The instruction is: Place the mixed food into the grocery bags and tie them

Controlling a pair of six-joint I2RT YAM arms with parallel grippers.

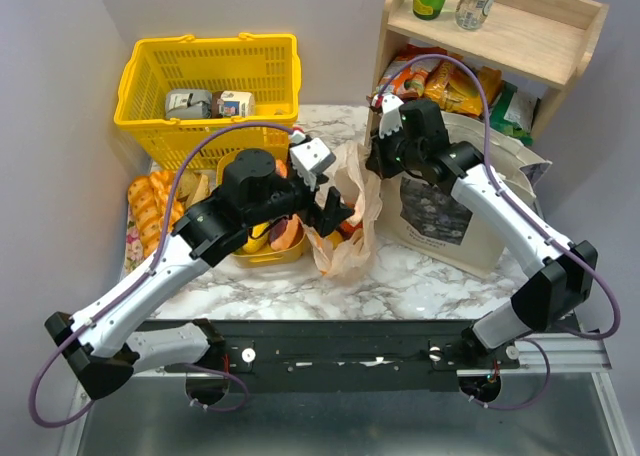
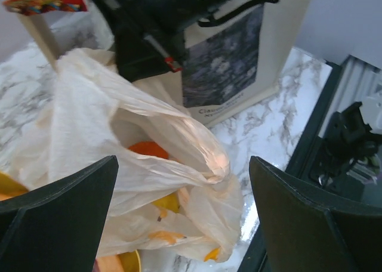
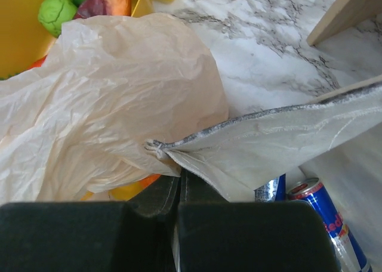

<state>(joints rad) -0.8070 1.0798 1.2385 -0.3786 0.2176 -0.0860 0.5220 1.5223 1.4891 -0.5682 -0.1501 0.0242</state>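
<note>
Your left gripper: fingers wide astride peach bag, gripping nothing. Your right gripper: fingers closed, seemingly pinching tote rim. Likely loading step; next, fetch remaining lime.

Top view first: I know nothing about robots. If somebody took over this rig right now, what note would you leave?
Fingers of the left gripper are open, either side of the peach plastic bag.
Fingers of the right gripper are shut, apparently pinching the canvas tote at its rim.
Done: an orange is in the plastic bag; two drink cans show under the tote's rim, seemingly inside.
Left: a lime and other fruit sit in the yellow bowl; neither bag is tied.
</note>
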